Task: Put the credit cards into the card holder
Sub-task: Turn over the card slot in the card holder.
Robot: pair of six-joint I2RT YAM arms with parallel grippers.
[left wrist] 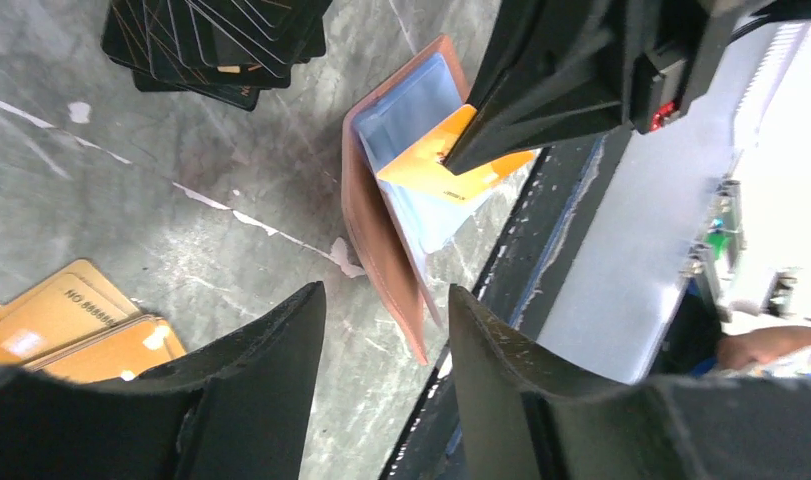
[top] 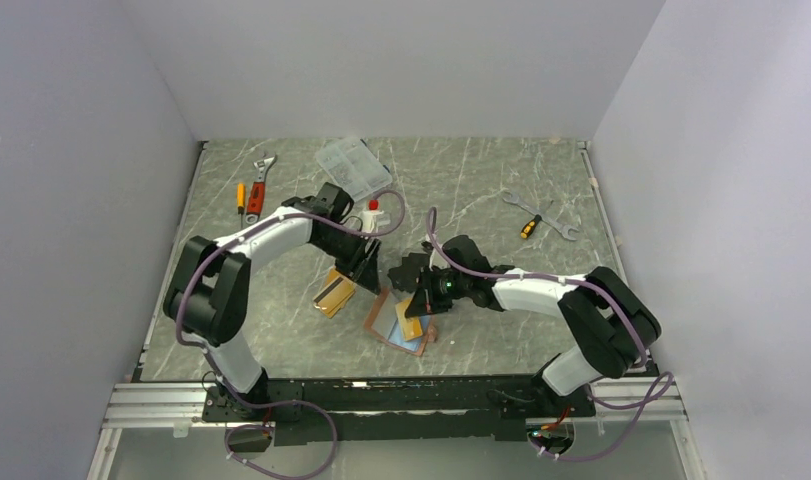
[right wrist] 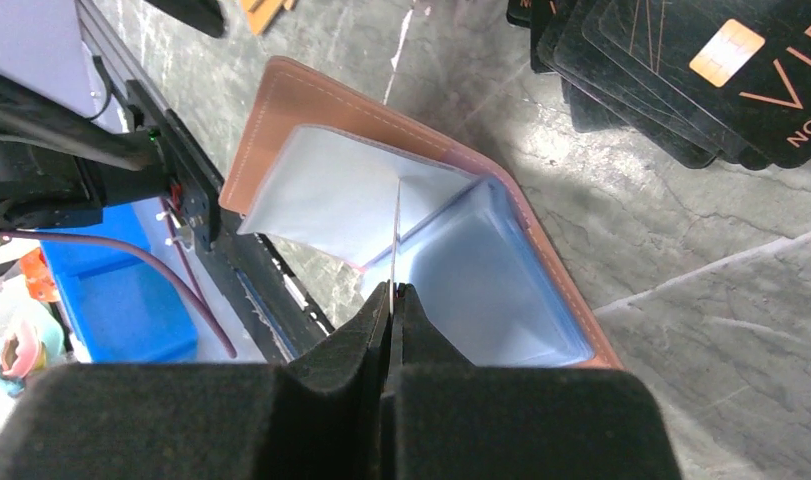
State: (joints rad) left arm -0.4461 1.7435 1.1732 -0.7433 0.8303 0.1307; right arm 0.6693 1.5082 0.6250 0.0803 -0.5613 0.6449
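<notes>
The card holder [top: 391,328] lies open on the table between the two arms, salmon-pink outside [left wrist: 373,235] with pale-blue sleeves [right wrist: 326,190]. My right gripper [top: 424,305] [right wrist: 393,290] is shut on an orange credit card [left wrist: 426,168], seen edge-on [right wrist: 395,225] in the right wrist view, with its lower edge at the sleeves. Two more orange credit cards [top: 333,292] [left wrist: 56,325] lie left of the holder. My left gripper [top: 368,268] [left wrist: 386,310] is open well above the holder's far left corner, with nothing between its fingers.
A fanned pile of black cards [top: 411,268] [right wrist: 681,70] lies just behind the holder. At the back are a clear plastic box [top: 353,168], a white bottle [top: 371,215], a red wrench [top: 259,185] and a screwdriver [top: 240,197]. More tools [top: 541,215] lie back right. The table's front rail [top: 381,385] is close by.
</notes>
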